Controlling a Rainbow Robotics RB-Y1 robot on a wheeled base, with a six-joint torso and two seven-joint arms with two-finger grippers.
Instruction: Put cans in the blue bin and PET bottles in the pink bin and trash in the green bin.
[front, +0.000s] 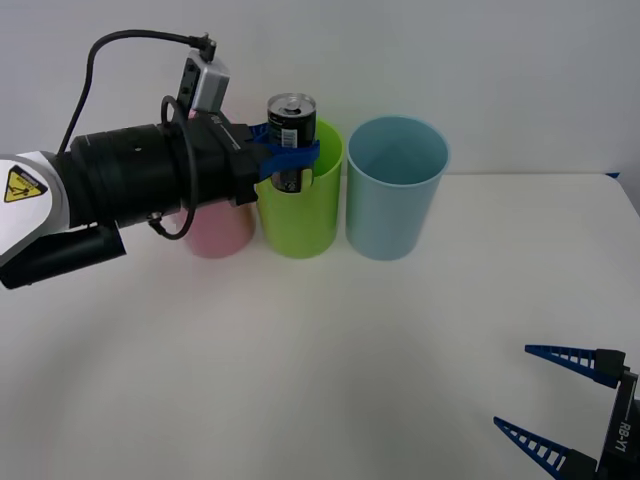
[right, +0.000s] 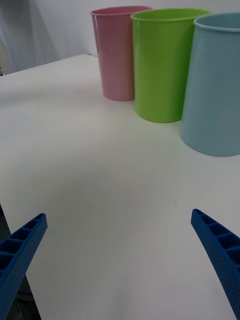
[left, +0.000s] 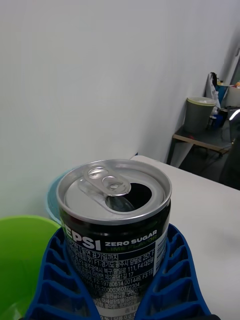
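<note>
Can (front: 291, 130), upper centre of the front frame: black body, silver top with pull-tab, white lettering and a lime-green line of text in the left wrist frame; it sits between the blue ribbed fingers of the left end effector (front: 292, 157), whose arm is black with a yellow warning sticker on a white link at the left edge. Three bins in a row across the upper frame: pink bin (front: 218, 232), lime-green bin (front: 303, 215), light-blue bin (front: 393, 190), all plain, no pattern. Desk (front: 320, 350) white; right end effector (front: 560, 400), lower right, has blue fingers with a ribbed lattice pattern.
</note>
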